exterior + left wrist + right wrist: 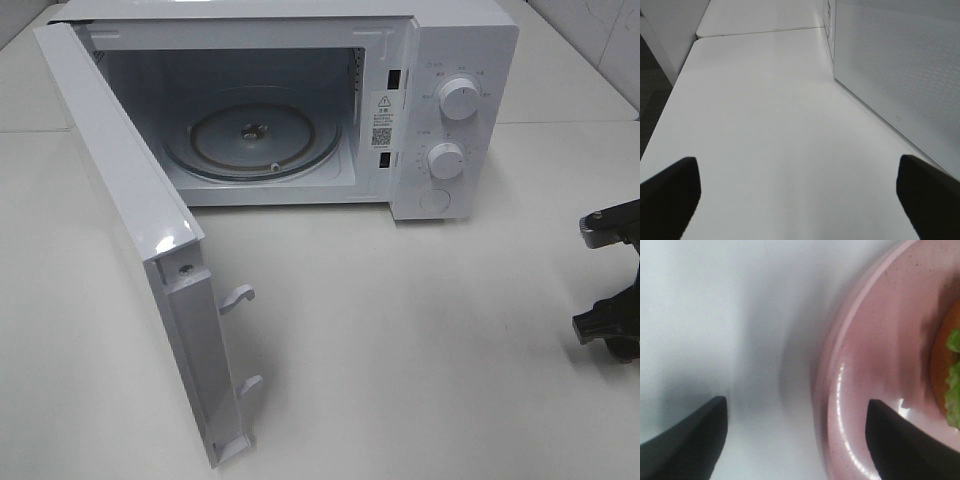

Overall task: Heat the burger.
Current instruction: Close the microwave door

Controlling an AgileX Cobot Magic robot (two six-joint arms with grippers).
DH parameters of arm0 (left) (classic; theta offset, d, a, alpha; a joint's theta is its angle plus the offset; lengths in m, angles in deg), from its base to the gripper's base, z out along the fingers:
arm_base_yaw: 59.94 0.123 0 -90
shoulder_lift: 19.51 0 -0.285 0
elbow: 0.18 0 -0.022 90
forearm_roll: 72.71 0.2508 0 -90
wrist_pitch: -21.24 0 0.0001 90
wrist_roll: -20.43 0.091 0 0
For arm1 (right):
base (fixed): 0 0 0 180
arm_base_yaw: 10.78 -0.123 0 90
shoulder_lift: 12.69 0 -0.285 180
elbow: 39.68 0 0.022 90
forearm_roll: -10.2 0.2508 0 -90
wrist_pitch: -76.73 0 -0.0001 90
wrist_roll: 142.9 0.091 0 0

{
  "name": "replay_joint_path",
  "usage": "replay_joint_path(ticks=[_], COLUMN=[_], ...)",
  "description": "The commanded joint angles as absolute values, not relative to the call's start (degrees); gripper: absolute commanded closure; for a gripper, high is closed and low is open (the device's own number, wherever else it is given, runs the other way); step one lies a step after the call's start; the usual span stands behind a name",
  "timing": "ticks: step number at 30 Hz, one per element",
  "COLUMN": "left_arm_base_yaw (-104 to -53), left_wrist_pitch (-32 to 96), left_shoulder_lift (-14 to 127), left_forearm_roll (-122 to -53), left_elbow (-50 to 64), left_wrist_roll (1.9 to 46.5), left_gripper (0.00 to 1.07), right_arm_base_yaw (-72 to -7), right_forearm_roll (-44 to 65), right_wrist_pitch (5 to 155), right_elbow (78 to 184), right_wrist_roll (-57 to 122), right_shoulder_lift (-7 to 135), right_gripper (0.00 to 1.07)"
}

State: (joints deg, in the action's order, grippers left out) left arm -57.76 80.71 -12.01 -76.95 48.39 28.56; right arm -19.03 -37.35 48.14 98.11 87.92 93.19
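Note:
The burger (945,357) shows only in the right wrist view, as an orange-brown bun edge and green lettuce on a round pink plate (880,340). My right gripper (797,405) is open just above the plate's rim, one finger over the plate and the other over the white table. Part of the right arm (612,290) shows at the right edge of the high view; plate and burger are out of that view. My left gripper (797,167) is open and empty over the table, beside the door's outer face.
A white microwave (440,100) stands at the back with its door (130,200) swung wide open toward the front left. Its glass turntable (250,140) holds nothing. The door's perforated outer panel (900,65) fills one side of the left wrist view.

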Motion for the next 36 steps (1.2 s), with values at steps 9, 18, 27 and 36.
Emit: replay_joint_path(ticks=[9, 18, 27, 36], left_arm_base_yaw=[-57.6, -57.6, -57.6, -57.6], left_wrist_pitch=[80.5, 80.5, 80.5, 80.5], left_shoulder_lift=[-13.0, -13.0, -13.0, -13.0], left_forearm_roll=[-77.0, -77.0, -77.0, -77.0], left_elbow=[48.5, 48.5, 48.5, 48.5], left_wrist_roll=[28.5, 28.5, 28.5, 28.5], left_gripper=[0.06, 0.06, 0.06, 0.06], right_arm_base_yaw=[-18.8, -18.8, -18.8, -14.7], right_forearm_roll=[-15.4, 7.9, 16.0, 11.5], right_wrist_pitch=[46.2, 43.9, 40.5, 37.6], right_elbow=[100.1, 100.5, 100.5, 100.5], right_wrist_roll=[65.7, 36.1, 27.8, 32.9], right_shoulder_lift=[81.9, 71.6, 64.7, 52.7], right_gripper=[0.32, 0.32, 0.26, 0.21])
